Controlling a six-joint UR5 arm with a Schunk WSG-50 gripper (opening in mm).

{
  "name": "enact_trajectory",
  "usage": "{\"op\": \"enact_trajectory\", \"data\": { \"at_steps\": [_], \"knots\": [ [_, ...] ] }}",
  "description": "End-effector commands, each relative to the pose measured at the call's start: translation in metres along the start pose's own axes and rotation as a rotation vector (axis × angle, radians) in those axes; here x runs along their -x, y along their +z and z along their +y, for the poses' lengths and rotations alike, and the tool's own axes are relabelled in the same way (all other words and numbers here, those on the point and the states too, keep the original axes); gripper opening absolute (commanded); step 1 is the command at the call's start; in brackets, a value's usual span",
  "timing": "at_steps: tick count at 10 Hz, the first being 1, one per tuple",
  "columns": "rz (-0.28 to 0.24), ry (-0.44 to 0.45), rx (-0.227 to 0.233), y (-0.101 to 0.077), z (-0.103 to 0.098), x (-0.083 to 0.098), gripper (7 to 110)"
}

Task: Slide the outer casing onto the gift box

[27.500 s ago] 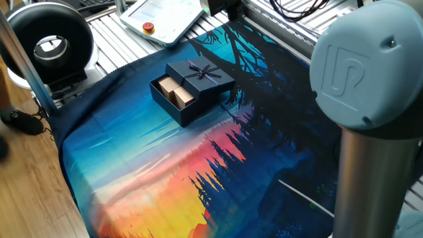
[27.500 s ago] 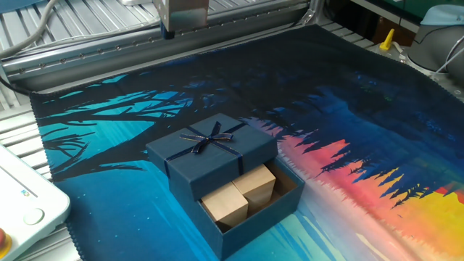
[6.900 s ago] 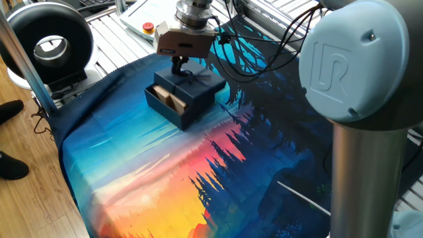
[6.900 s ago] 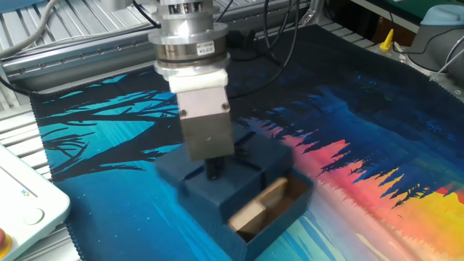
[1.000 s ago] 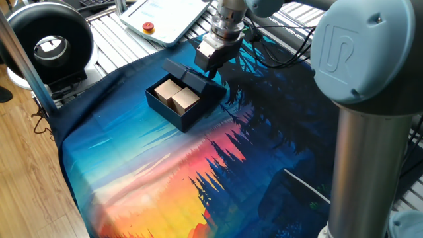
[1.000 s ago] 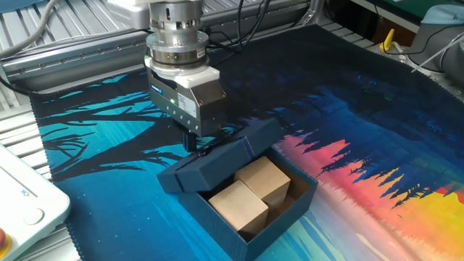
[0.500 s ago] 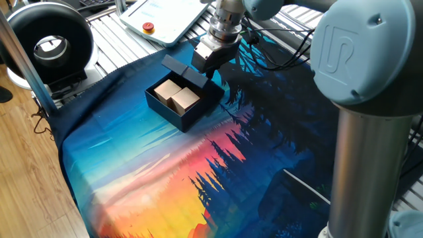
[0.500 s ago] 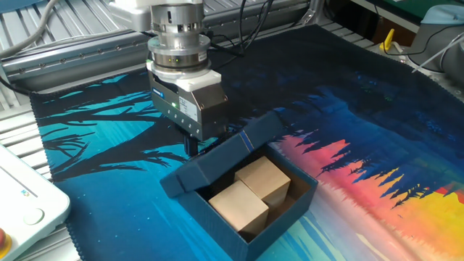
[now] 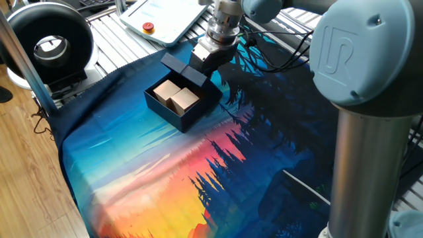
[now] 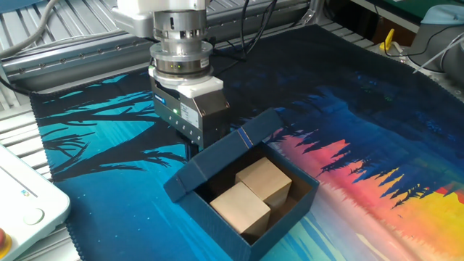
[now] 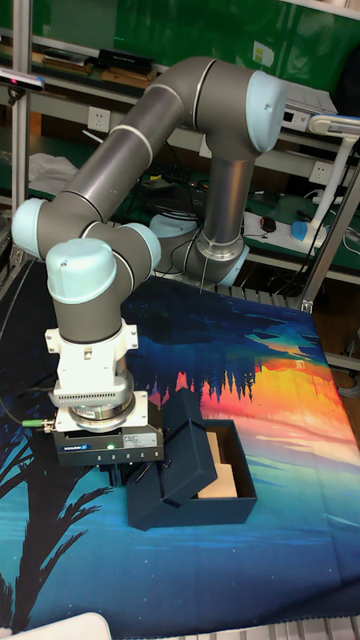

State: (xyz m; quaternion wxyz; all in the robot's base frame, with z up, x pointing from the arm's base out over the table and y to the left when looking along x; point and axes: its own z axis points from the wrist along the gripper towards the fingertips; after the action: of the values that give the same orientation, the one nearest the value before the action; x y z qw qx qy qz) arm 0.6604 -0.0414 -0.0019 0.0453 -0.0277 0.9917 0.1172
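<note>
The gift box (image 10: 217, 221) is an open navy tray with two tan blocks (image 10: 250, 194) inside, lying on the printed cloth. The outer casing (image 10: 225, 156) stands tilted over the tray's far edge. Its low end is to the right and its high end is raised at the left. My gripper (image 10: 194, 148) reaches down just behind the casing, shut and pressing against it, with the fingertips hidden by the cardboard. From the opposite side, the gripper (image 9: 198, 68) pushes against the casing (image 9: 177, 68), which leans on the box (image 9: 192, 119). In the tall view, gripper (image 11: 140, 478), casing (image 11: 185, 455) and box (image 11: 190, 512) sit low in the frame.
A white teach pendant (image 9: 165, 16) with a red button lies beyond the cloth's far edge, also visible at the pendant's corner (image 10: 22, 203). A black ring-shaped device (image 9: 49, 43) stands at the left. The arm's grey column (image 9: 370, 145) fills the right foreground.
The gripper has come down and the casing has tipped steeper, its raised end lifting further off the blocks. The gift box has shifted slightly.
</note>
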Motion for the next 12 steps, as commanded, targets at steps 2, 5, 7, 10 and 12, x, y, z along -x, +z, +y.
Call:
{"op": "enact_trajectory", "data": {
  "at_steps": [2, 5, 7, 10, 12],
  "knots": [
    [0.009, 0.023, 0.026, -0.017, 0.011, 0.002, 7],
    [0.003, 0.049, 0.102, -0.021, 0.034, 0.005, 7],
    [0.0, 0.065, 0.143, -0.024, 0.044, 0.006, 7],
    [0.0, 0.066, 0.154, -0.028, 0.047, 0.007, 7],
    [0.003, 0.071, 0.158, -0.033, 0.051, 0.008, 7]
  ]
}}
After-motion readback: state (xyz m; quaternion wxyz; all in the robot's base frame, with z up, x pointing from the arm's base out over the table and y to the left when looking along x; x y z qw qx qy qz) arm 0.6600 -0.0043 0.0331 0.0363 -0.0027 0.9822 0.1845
